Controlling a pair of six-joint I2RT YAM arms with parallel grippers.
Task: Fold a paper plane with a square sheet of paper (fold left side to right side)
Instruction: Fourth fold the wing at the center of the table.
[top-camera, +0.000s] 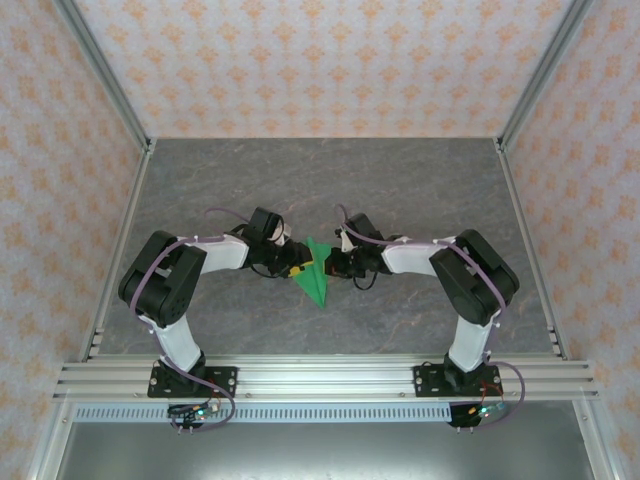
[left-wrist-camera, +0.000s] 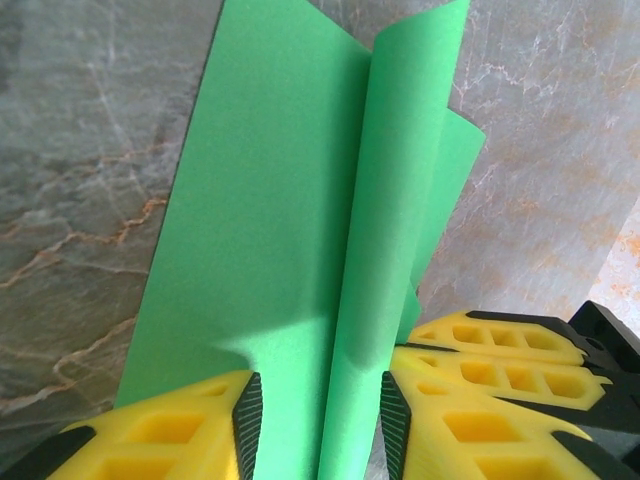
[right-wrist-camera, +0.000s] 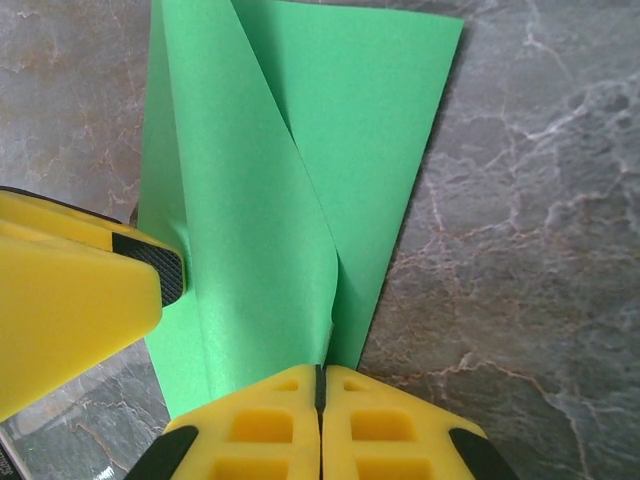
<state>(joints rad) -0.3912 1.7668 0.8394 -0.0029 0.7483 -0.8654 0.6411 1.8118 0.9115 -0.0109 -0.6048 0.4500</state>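
The bright green sheet of paper (top-camera: 313, 274) lies on the table as a creased, narrow pointed shape with its tip toward the near edge. My left gripper (top-camera: 294, 264) meets it from the left. In the left wrist view its jaws (left-wrist-camera: 320, 425) stand open, astride a raised fold of the paper (left-wrist-camera: 270, 200), the pads not pressing it. My right gripper (top-camera: 334, 262) comes from the right. Seen from the right wrist, it (right-wrist-camera: 320, 385) is shut on the edge of a lifted flap of the paper (right-wrist-camera: 260, 230). The left gripper's finger (right-wrist-camera: 80, 290) touches the paper's left edge there.
The grey marbled table (top-camera: 400, 190) stretches bare around the paper. Aluminium rails (top-camera: 320, 378) carry both arm bases at the near edge. Slanted frame posts (top-camera: 105, 70) and patterned walls close in the sides and back.
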